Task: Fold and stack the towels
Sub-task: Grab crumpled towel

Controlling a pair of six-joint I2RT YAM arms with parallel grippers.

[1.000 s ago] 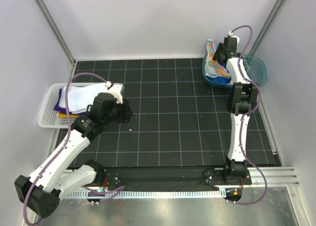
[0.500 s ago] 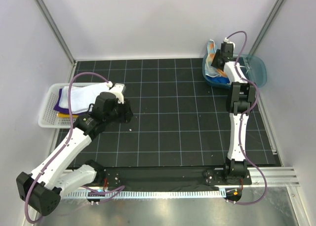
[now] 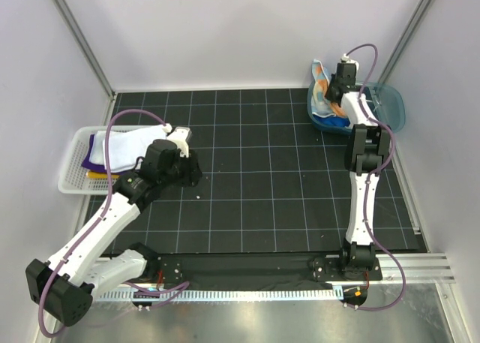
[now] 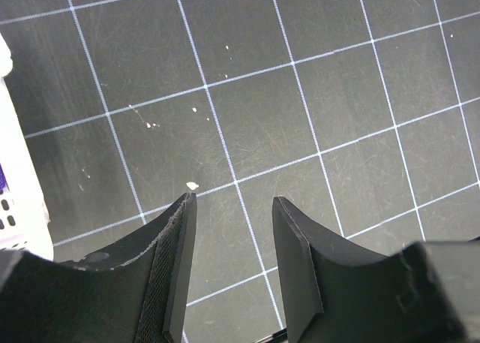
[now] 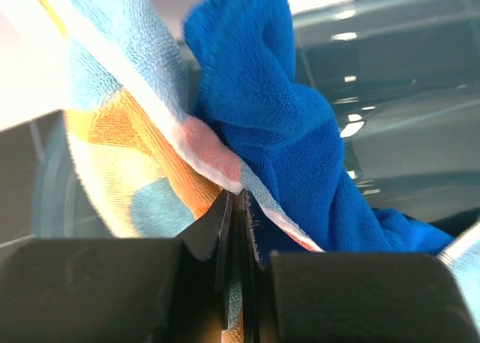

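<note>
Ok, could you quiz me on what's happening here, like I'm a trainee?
1. True or false: the left pincer holds a towel.
2. The right pincer is clamped on: A) the spotted towel, B) a sponge, C) nothing.
3. What holds the stacked towels on the left?
Key: 1 false, it is open and empty; 2 A; 3 the white basket.

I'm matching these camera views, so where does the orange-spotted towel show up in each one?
Top external: orange-spotted towel at far right, over the left rim of the teal tub.
Left wrist: not in it.
Right wrist: left half, its hem in the shut right claw.
Shared landmark: the teal tub.
</note>
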